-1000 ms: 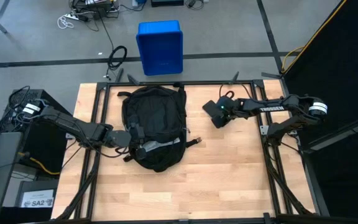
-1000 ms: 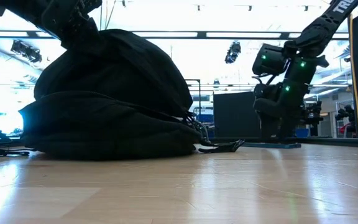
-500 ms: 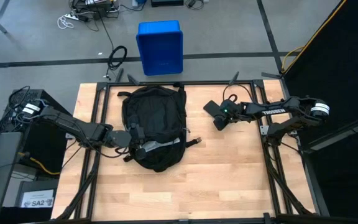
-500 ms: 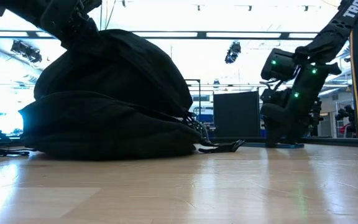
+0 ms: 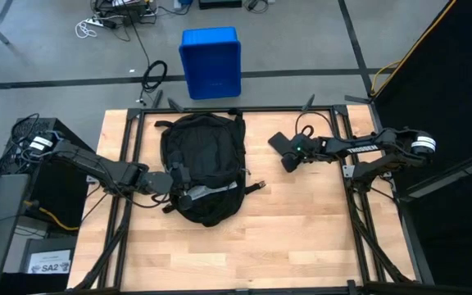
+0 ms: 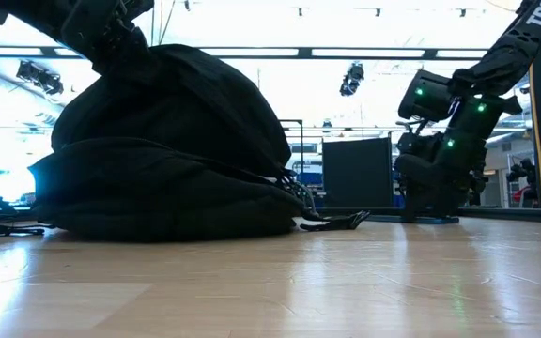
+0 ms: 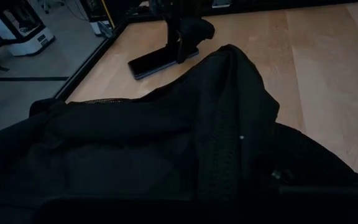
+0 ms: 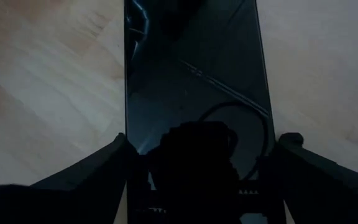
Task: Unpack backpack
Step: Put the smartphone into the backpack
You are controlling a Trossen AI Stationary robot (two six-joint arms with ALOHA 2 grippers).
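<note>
Right gripper [image 5: 283, 156] has shifted slightly outward from backpack [image 5: 201, 164] over last second, now low over flat dark slab, phone-like [image 7: 160, 60], lying on table [image 5: 301, 229] right of backpack. Fingers [image 8: 92, 163] spread wide either side of slab, clamping it. Judgement: item just grasped, not released.

Right arm stretched across from table's right edge, wrist tipped down.

Left gripper [image 5: 173, 182] at backpack's left flank, fingers pressed together; pinching fabric or not, cannot tell.
</note>
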